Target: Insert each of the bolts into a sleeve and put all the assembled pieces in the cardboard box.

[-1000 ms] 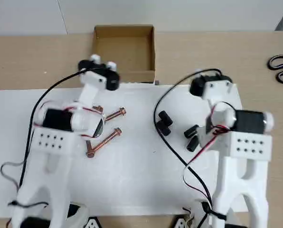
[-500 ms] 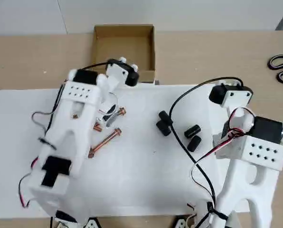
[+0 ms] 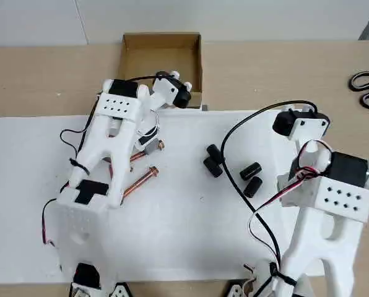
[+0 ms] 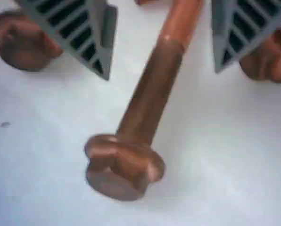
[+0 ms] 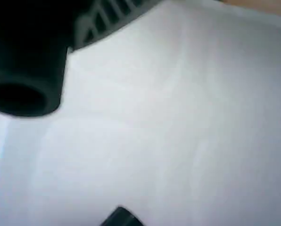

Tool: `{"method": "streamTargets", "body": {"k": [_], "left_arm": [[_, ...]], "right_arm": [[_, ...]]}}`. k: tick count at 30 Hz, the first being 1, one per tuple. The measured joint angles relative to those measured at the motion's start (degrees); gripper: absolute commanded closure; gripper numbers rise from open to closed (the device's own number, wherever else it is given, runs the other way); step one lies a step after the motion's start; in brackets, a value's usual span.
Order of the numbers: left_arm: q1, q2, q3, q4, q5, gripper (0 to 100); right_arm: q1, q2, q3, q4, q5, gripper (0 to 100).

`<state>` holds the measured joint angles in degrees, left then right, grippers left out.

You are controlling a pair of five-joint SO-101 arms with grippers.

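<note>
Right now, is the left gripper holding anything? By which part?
Nothing held. The left gripper is open, fingers either side of the shank of a copper bolt on the white sheet, not closed on it.

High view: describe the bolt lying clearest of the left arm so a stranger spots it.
On the white sheet, find the copper bolts by the left arm. Take the bolt farthest from the cardboard box: it lies in the open, its neighbours partly under the arm.
</note>
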<state>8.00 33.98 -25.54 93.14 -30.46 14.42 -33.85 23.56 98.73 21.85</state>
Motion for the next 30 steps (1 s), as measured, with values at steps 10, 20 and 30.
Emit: {"method": "streamTargets", "body": {"k": [10, 20, 30], "left_arm": [[0.0, 8.5, -6.4, 0.0, -2.4, 86], [1.8, 13.3, -10.8, 0.8, -2.5, 87], [4.4, 13.8, -12.8, 5.0, -2.5, 100]], "right_arm": [[0.0, 0.0, 0.0, 0.0, 0.0, 99.5], [0.0, 0.0, 1.4, 0.0, 0.0, 99.5], [0.0, -0.2, 2.6, 0.0, 0.0, 99.5]]}}
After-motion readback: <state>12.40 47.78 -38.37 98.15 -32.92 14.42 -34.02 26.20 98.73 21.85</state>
